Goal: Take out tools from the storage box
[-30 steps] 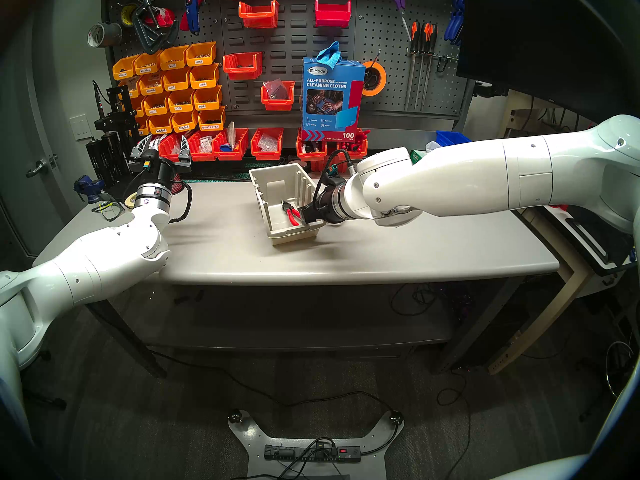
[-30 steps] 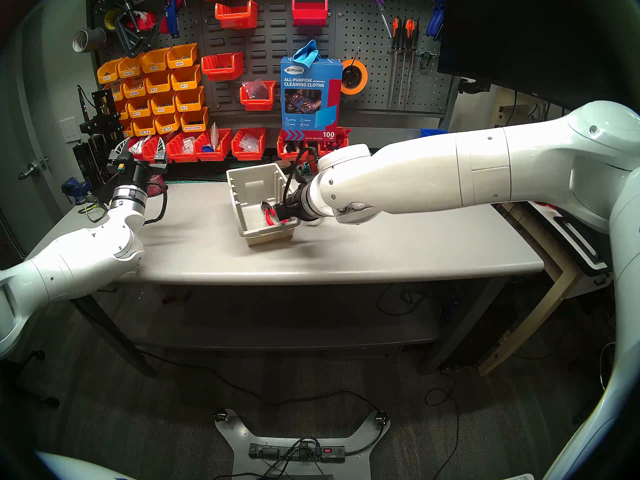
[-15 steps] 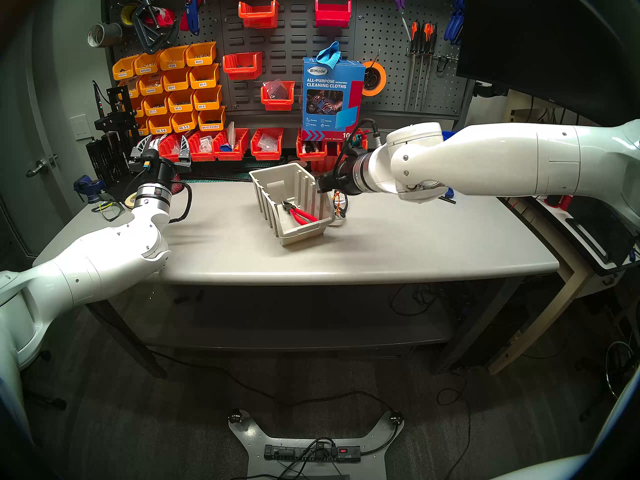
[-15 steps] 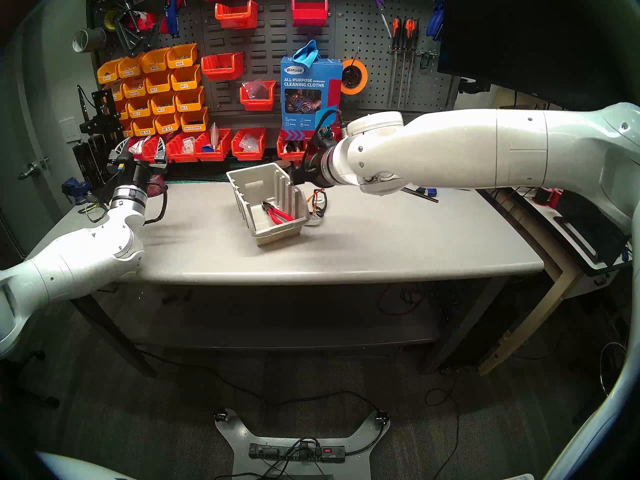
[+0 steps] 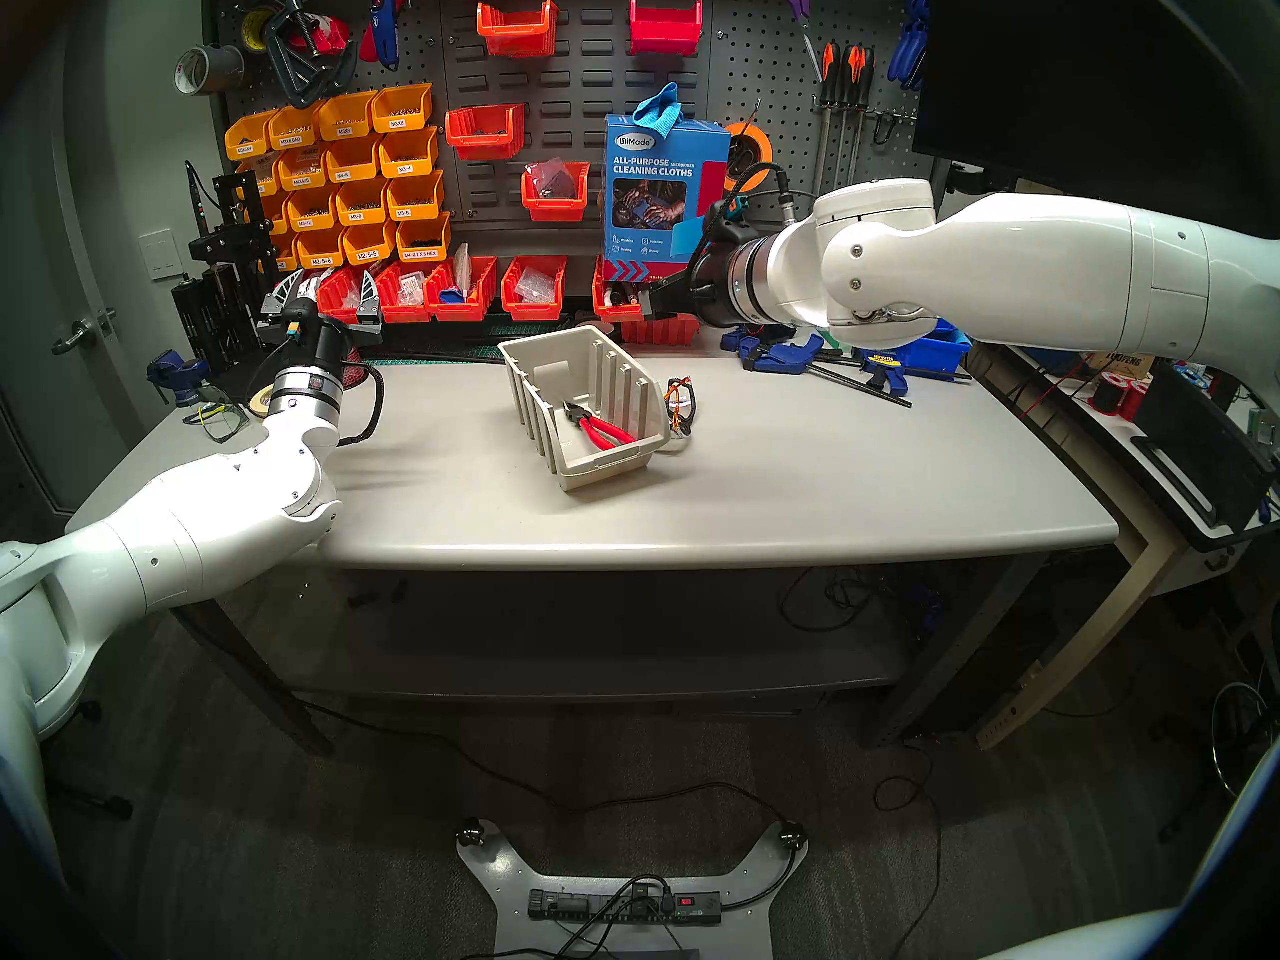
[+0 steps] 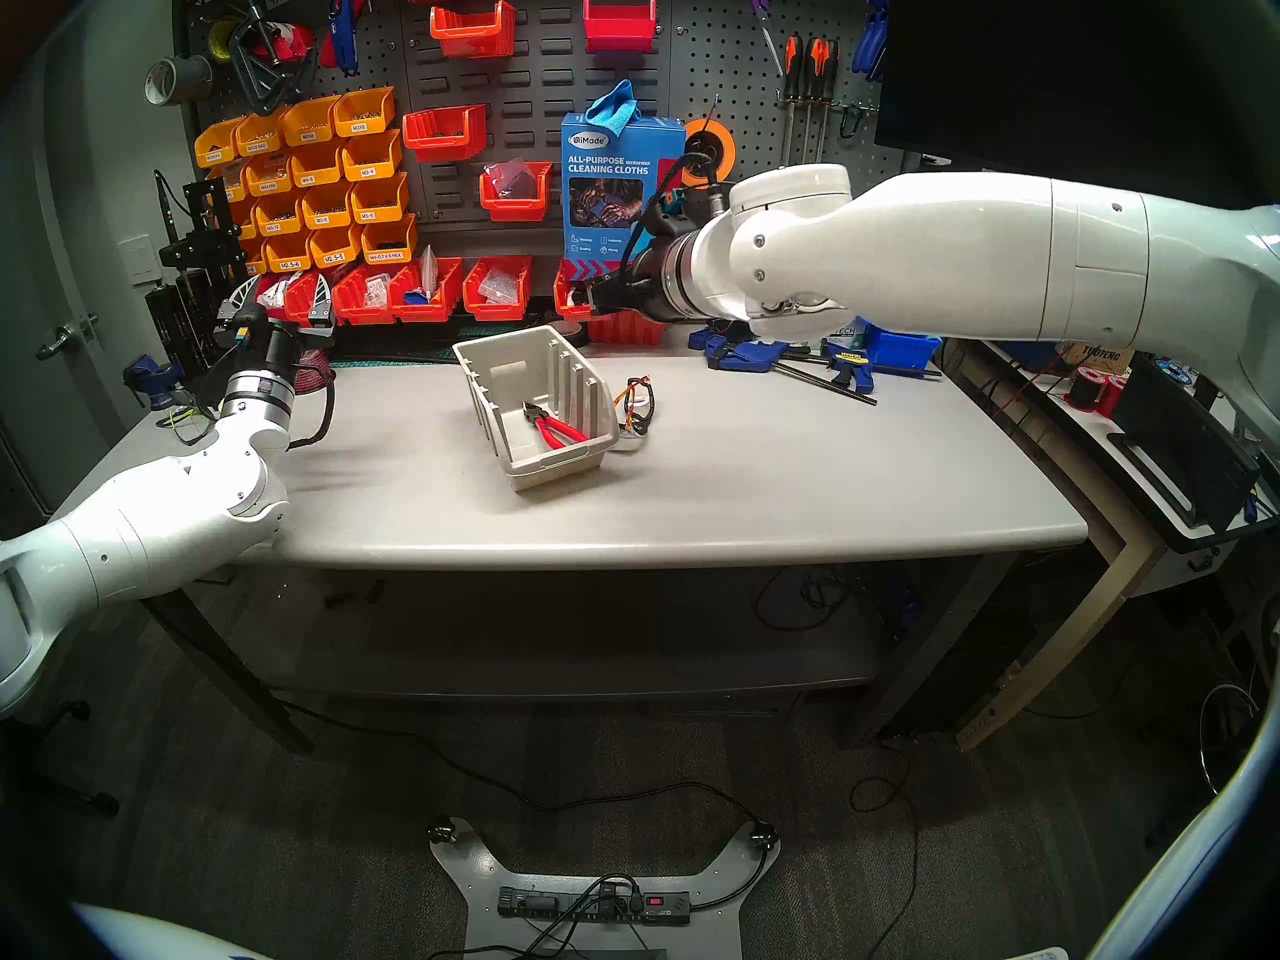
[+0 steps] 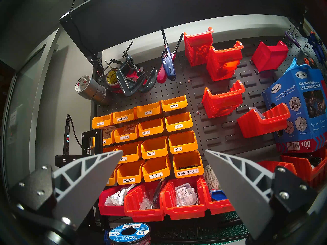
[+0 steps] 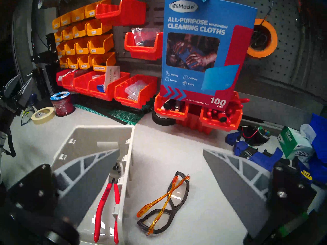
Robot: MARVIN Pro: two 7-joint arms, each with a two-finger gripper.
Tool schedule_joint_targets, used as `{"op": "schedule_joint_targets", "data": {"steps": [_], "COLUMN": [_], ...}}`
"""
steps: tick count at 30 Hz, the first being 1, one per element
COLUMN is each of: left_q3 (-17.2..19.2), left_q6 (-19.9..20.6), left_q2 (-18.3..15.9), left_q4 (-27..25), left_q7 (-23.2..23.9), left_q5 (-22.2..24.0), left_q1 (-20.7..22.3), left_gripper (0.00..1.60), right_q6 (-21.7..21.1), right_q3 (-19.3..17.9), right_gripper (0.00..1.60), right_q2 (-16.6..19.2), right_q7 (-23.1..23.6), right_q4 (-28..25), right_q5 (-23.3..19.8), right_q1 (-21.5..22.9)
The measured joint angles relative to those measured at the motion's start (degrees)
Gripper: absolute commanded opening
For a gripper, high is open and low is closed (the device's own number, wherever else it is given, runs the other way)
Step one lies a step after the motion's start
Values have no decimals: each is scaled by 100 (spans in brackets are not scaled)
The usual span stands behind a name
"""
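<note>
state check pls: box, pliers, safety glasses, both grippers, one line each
storage box: upright on the table, open top.
pliers: inside the box, lying flat on its floor, handles apart.
safety glasses: out of the box, folded, lying on the table right beside its side wall.
left gripper: open, empty, raised, facing the wall bins.
right gripper: open, empty, raised above box and glasses.
</note>
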State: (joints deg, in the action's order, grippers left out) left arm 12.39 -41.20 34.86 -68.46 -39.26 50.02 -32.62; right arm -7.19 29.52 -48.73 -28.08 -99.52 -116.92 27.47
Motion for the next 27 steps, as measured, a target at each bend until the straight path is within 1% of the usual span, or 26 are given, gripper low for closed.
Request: {"op": "schedule_joint_targets", "data": {"steps": [11, 27], "left_q3": [0, 0], "left_q6": [0, 0], "left_q2": [0, 0], "left_q4": [0, 1], "left_q7": [0, 0], "left_q5": [0, 0], "left_q1": [0, 0], "left_gripper": [160, 160], "right_q6": [111, 145], "right_q3": [62, 70], "right_gripper": [160, 160], "right_q2": [353, 468], "right_q7": [-78, -56], "right_q4": [1, -57], "right_q5": [44, 67], "right_q1": [43, 50]}}
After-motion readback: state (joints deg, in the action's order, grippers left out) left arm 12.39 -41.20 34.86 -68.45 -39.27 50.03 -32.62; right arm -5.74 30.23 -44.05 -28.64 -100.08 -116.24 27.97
